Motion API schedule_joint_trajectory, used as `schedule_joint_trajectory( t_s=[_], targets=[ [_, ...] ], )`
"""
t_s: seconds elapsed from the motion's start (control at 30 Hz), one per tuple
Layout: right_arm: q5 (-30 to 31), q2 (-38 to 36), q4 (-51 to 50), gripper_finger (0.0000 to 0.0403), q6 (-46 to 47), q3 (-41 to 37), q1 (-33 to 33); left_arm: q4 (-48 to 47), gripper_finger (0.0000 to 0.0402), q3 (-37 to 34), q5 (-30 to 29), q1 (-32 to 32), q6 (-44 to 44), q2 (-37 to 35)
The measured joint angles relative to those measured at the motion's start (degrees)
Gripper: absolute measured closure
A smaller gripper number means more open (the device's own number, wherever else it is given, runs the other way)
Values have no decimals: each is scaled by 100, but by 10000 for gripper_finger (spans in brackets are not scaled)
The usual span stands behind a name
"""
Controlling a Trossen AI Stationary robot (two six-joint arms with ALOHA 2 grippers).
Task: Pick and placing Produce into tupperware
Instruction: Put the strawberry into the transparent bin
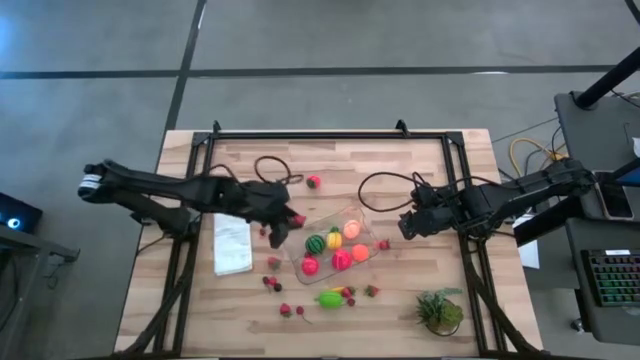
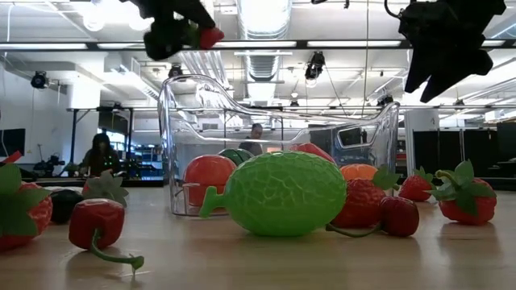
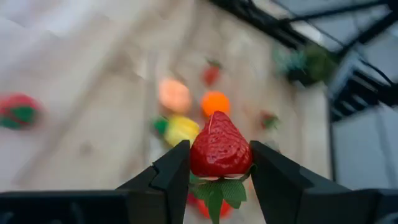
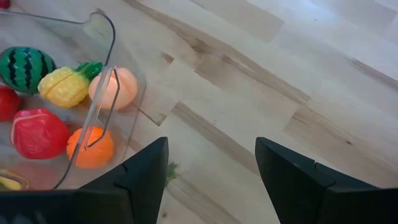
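A: Left side first, what's showing?

B: White cloth [image 1: 232,245] is lying left of centre in the high view. Just right of it the left gripper [image 1: 290,220] is hanging by the tupperware's upper-left corner, fingers pinching a red strawberry [image 3: 220,150], tip pointing away from the wrist, leaves down betw. the fingers. In the low view the berry [image 2: 210,36] is showing at the top, above the container's rim.

A: And the tupperware?

B: Tupperware [image 1: 300,233] is sitting mid-frame, slightly tilted. Inside: striped melon [image 1: 316,243], yellow piece [image 1: 334,238], peach-coloured one [image 1: 352,229], orange one [image 1: 360,252], plus two red ones [image 1: 341,260].

A: Loose produce?

B: Lime green fruit [image 1: 329,298] is lying below the container w/ small berries [image 1: 285,310] scattered lower left of it; one more berry [image 1: 314,182] is sitting upper centre, another [image 1: 382,244] just off the container's right end.

A: Right side?

B: Right gripper [image 1: 408,226] is hovering right of the tupperware, fingers spread wide, nothing betw. them. Leafy tuft [image 1: 440,310] is sitting lower right.
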Motion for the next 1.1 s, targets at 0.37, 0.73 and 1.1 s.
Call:
schedule_joint_trajectory(
  t_s=[0.37,0.73,1.1],
  targets=[
    [-156,2,94,170,39,4,0,929,257,-58,2138,289,-838,1059],
    [-682,2,61,170,-267,4,24,915,118,-137,2130,477,-887,994],
    [-1504,360,237,170,-2391,-366,24,853,107,-126,2127,488,-834,940]
  ],
)
